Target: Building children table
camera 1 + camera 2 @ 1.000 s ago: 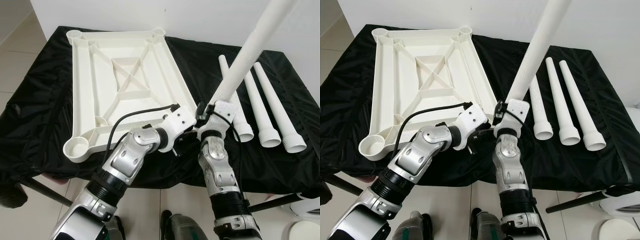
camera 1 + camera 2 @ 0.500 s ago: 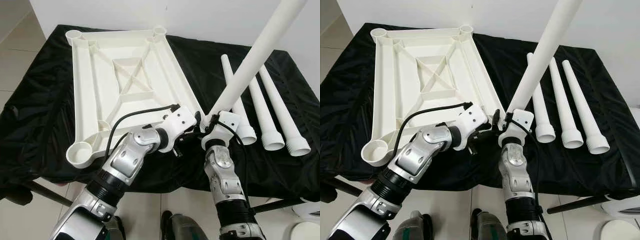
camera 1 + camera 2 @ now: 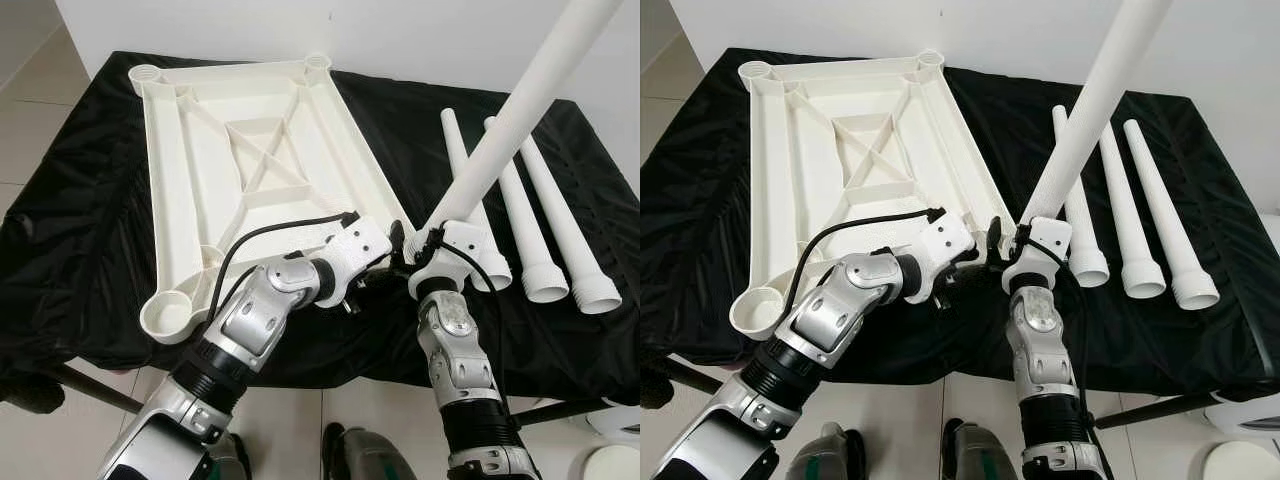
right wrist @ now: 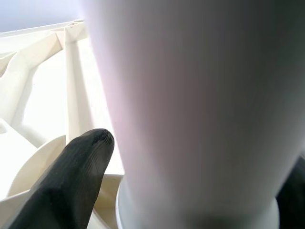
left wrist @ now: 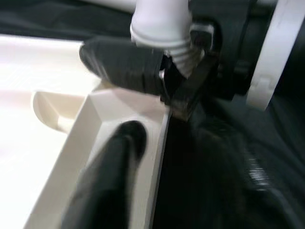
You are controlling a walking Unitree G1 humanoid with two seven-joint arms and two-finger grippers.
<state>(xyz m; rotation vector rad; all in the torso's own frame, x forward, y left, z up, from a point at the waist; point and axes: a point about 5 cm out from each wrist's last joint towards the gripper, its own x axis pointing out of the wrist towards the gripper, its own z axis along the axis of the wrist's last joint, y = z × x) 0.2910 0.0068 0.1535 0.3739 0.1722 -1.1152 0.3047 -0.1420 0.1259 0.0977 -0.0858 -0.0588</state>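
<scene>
The white leg (image 3: pixel 515 118) has tilted more rightward, its threaded end low at the tabletop (image 3: pixel 250 150) corner, pinched by the right gripper (image 3: pixel 432 243); left gripper (image 3: pixel 385 262) spread beside.

Four table legs (image 3: pixel 520 190) — one tabletop (image 3: pixel 250 170) — two arms (image 3: pixel 270 310).

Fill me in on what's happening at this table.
The robot is assembling a white plastic children's table. The tabletop lies upside down on a black cloth. The right gripper holds one leg tilted, its threaded end at the near right corner, beside the left gripper. Three more legs lie to the right.
</scene>
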